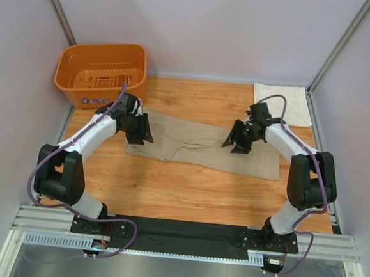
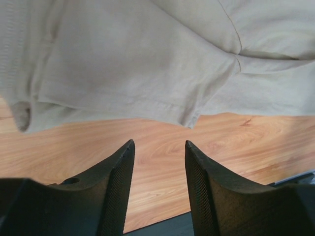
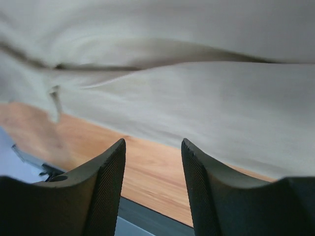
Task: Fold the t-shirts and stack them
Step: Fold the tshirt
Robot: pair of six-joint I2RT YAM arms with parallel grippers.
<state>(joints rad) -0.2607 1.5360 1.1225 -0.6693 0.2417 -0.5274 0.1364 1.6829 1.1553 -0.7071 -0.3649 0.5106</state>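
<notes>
"What are you doing?"

"I am folding the tan shirt. It is lying flat in the middle of the counter. The white shirt is sitting folded in the far right corner."

"Holding anything?"

"No. My left pincer and right pincer are hanging open and empty over the tan one. Next, I think, they are needing to dip and pinch its edge."

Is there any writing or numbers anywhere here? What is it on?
No text can be read anywhere.
On the orange basket, the front wall has a small sticker: too small and blurred to read.
On the tan t-shirt: no writing or print shows.
On the cream t-shirt: no writing or print shows.
</notes>
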